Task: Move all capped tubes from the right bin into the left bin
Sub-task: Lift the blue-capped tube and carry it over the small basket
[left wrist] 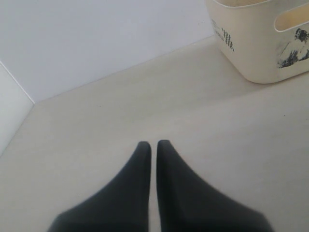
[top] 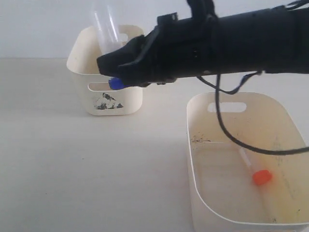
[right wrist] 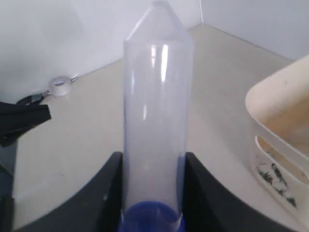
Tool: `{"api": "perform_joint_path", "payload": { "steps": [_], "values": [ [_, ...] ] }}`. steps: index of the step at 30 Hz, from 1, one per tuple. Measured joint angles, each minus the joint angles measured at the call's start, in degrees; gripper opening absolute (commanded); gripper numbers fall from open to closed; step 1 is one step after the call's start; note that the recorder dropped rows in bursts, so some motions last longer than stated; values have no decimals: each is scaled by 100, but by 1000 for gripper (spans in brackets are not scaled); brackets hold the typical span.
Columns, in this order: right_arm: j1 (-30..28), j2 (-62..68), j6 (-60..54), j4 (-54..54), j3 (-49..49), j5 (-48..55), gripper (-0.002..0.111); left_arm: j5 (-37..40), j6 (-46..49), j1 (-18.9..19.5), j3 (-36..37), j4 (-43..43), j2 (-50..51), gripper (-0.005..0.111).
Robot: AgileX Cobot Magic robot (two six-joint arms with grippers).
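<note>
My right gripper (top: 116, 65) reaches across to the left bin (top: 96, 99) and is shut on a clear blue-capped tube (top: 107, 29). The tube stands nearly upright, blue cap (top: 115, 83) down, its conical tip up, in front of the bin's rim. In the right wrist view the tube (right wrist: 154, 106) fills the gap between the fingers (right wrist: 99, 193). An orange-capped tube (top: 255, 169) lies inside the right bin (top: 198, 159). My left gripper (left wrist: 153, 144) is shut and empty over bare table, the left bin (left wrist: 260, 48) off to its side.
A black cable (top: 227, 130) hangs from the right arm over the right bin. Dark specks mark that bin's inner wall (top: 200, 140). In the right wrist view a small white ring-like object (right wrist: 60, 83) lies far off on the table.
</note>
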Motion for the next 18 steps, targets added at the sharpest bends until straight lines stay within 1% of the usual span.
{"api": "perform_joint_path", "payload": {
  "steps": [3,7,11,16,17,18],
  "values": [
    [133,629,-481,133,-551,-215,0,0,0,0,0,0,0,4],
    [308,1460,-574,213,-1522,-890,0,0,0,0,0,0,0,4],
    [494,2179,-297,230,-2451,-2088,0,0,0,0,0,0,0,4],
    [641,2720,-61,240,-3161,-3498,0,0,0,0,0,0,0,4],
    [669,2802,-49,236,-3270,-3724,1,0,0,0,0,0,0,4],
    [685,2862,-32,236,-3371,-3857,5,0,0,0,0,0,0,4]
  ]
}}
